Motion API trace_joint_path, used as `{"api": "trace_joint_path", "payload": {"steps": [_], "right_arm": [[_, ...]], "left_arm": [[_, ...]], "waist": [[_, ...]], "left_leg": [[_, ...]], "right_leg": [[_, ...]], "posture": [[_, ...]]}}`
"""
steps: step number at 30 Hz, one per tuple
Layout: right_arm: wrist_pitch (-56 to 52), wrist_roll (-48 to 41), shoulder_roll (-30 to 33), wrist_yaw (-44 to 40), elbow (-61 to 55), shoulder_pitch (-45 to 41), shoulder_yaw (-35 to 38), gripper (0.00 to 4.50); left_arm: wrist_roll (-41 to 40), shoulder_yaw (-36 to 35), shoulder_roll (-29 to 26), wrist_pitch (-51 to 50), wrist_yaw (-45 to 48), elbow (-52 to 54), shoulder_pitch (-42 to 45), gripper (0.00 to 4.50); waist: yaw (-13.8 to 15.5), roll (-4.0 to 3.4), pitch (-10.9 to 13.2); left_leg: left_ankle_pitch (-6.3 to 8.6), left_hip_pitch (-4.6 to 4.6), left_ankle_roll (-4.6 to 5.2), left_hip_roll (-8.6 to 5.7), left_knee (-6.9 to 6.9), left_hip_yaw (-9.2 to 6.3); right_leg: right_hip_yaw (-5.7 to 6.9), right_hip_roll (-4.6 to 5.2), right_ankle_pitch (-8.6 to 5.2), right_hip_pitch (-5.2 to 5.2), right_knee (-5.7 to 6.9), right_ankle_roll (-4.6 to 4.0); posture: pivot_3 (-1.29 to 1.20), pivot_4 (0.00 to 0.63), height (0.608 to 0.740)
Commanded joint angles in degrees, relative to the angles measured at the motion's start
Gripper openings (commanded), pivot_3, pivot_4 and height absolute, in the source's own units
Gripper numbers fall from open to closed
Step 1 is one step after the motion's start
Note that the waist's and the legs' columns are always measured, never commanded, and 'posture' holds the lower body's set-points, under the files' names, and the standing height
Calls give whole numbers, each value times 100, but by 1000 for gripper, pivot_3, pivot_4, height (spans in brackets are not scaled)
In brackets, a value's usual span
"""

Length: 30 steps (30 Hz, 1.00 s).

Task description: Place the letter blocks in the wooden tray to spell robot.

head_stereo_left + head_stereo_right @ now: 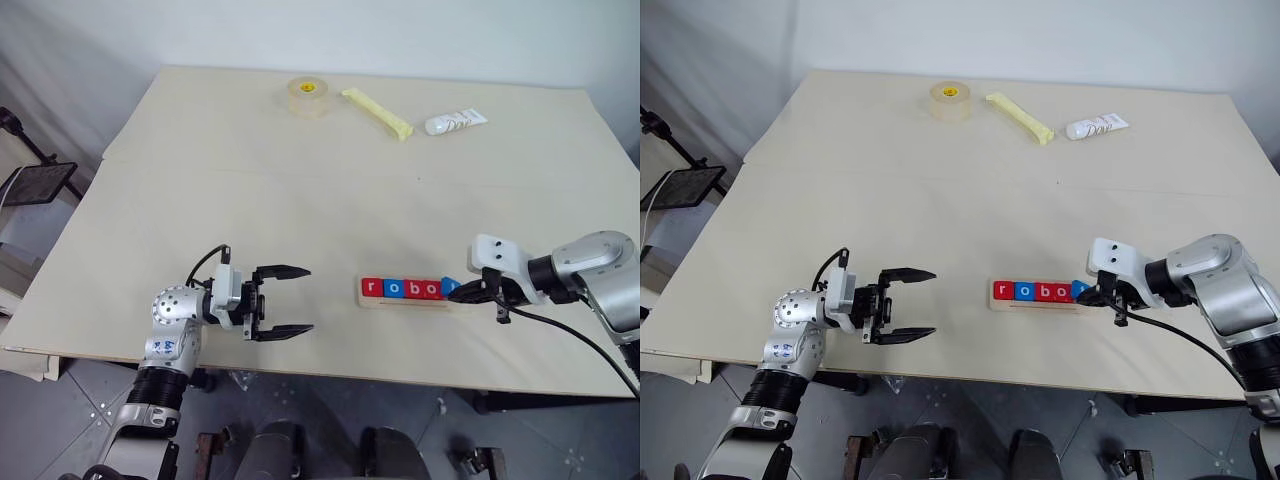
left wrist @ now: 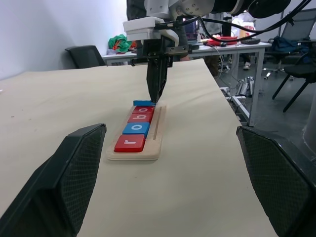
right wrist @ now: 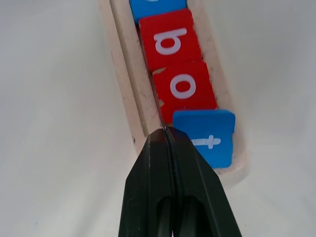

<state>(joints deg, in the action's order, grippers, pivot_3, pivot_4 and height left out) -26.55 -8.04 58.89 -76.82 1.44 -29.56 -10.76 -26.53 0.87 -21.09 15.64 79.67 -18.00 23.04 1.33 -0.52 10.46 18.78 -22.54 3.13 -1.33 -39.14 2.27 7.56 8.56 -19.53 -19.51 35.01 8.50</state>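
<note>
The wooden tray (image 1: 405,304) lies near the table's front edge, right of centre. In it, left to right, sit a red r (image 1: 372,288), a blue o (image 1: 393,289), a red b (image 1: 413,289) and a red o (image 1: 432,290). A blue t (image 3: 207,138) rests slightly askew at the tray's right end. My right gripper (image 3: 166,132) is shut with nothing in it. Its tip points down at the corner of the t, by the tray's near rim (image 3: 129,74). My left gripper (image 1: 306,299) hovers open and empty well left of the tray, pointing toward it.
At the table's far side lie a tape roll (image 1: 308,97), a yellow strip (image 1: 378,113) and a white tube (image 1: 455,122). The front table edge runs just below the tray. A dark stand (image 1: 40,182) is off the table's left side.
</note>
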Motion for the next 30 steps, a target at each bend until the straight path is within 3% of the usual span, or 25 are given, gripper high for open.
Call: {"api": "trace_joint_path", "payload": {"steps": [1,7,15,30], "right_arm": [[-138,-142,153,32,-327,72,307,24],[-344,-362,-287,515,-200,-378,590,24],[-154,-165,-656,766,250,-398,402,24],[0,-138,-395,679,299,256,506,24]], "left_arm": [[-7,12,11,14,-4,116,36,4500],[-12,29,7,1,12,106,42,4500],[-5,46,31,-12,11,97,80,4500],[-12,11,-23,-28,-10,145,16,4500]], "waist": [[1,0,0],[-16,0,0],[3,0,0],[-3,1,0]], "left_leg": [[0,0,0,0,0,0],[0,1,0,1,0,1],[0,-1,-1,-4,0,-1],[0,4,-1,-1,0,1]], "right_leg": [[0,0,0,1,0,0],[-1,0,0,0,-1,0],[0,2,0,-1,3,0],[1,0,0,3,5,0]], "posture": [[0,150,740],[0,150,740],[0,150,740],[0,150,740]]}}
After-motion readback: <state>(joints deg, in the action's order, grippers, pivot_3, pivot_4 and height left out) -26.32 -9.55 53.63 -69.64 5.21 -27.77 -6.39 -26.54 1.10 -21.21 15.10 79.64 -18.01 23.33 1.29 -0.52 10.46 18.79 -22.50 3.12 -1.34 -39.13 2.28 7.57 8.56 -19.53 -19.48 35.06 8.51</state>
